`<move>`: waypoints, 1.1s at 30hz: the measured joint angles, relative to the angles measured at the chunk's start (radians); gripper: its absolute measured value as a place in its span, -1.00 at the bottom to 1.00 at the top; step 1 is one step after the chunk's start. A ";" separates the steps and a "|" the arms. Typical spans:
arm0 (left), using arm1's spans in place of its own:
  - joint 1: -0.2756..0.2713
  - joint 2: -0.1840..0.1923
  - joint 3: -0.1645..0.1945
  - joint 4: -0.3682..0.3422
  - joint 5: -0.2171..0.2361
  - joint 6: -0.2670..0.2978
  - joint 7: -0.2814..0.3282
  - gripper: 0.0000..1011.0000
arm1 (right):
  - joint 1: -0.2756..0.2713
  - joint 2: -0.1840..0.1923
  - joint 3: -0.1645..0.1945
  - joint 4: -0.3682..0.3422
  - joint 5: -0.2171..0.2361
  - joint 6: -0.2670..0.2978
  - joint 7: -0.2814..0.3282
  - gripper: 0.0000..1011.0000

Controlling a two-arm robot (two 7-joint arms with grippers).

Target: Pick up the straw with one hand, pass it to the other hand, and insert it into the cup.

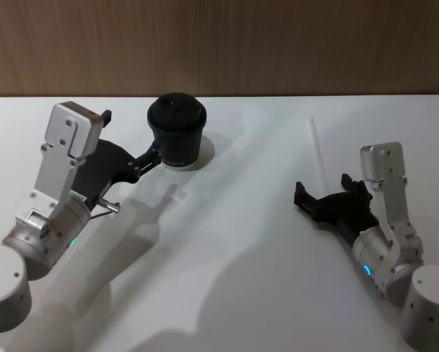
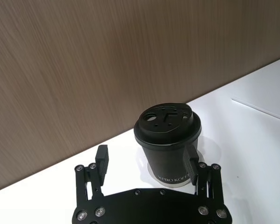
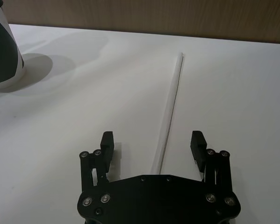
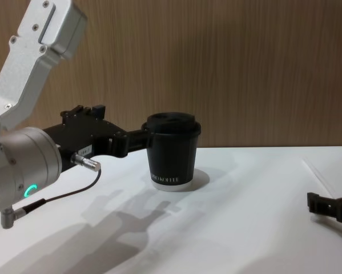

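Right wrist view: right pincer (image 3: 152, 139) spread wide, empty, straddling the near end of the straw (image 3: 172, 98), flat on the desk (image 3: 60, 126) well right of the cup (image 2: 170, 149); seemingly aligned for pinching. Left pincer (image 2: 147, 156) likewise parted, gripping nothing, just beside the cup, probably awaiting handover.

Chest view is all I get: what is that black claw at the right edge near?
Observer: The right gripper is open, with one finger on each side of the straw, which lies flat on the table.
Operator: Is the other claw squeezing the cup?
Observer: No. The left gripper is open: one fingertip is at the side of the cup, and the other stands well apart from it.
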 joint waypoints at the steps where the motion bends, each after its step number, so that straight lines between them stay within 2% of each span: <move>1: 0.000 0.000 0.000 0.000 0.000 0.000 0.000 0.98 | 0.000 0.000 0.000 0.001 0.000 0.000 0.000 0.98; 4: 0.000 0.000 0.000 0.000 0.000 0.000 0.000 0.98 | 0.003 -0.001 0.001 0.006 -0.002 0.000 0.003 0.96; 10: 0.000 0.000 0.000 0.000 0.000 0.000 0.000 0.98 | 0.006 -0.002 0.003 0.011 -0.005 -0.001 0.004 0.65; 11: 0.000 0.000 0.000 0.000 0.000 0.000 0.000 0.98 | 0.006 -0.002 0.003 0.011 -0.005 -0.001 0.004 0.65; 16: 0.000 0.000 0.000 0.000 0.000 0.000 0.000 0.98 | 0.007 -0.003 0.003 0.014 -0.006 -0.002 0.005 0.28; 19: 0.000 0.000 0.000 0.000 0.000 0.000 0.000 0.98 | 0.008 -0.003 0.003 0.015 -0.007 -0.002 0.005 0.19; 20: 0.000 0.000 0.000 0.000 0.000 0.000 0.000 0.98 | 0.008 -0.003 0.004 0.016 -0.007 -0.002 0.006 0.07; 21: 0.000 0.000 0.000 0.000 0.000 0.000 0.000 0.98 | 0.008 -0.003 0.004 0.016 -0.007 -0.002 0.006 0.05; 27: 0.000 0.000 0.000 0.000 0.000 0.000 0.000 0.98 | 0.009 -0.004 0.004 0.017 -0.008 -0.002 0.006 -0.41; 33: 0.000 0.000 0.000 0.000 0.000 0.000 0.000 0.98 | 0.009 -0.004 0.004 0.018 -0.008 -0.002 0.006 -0.74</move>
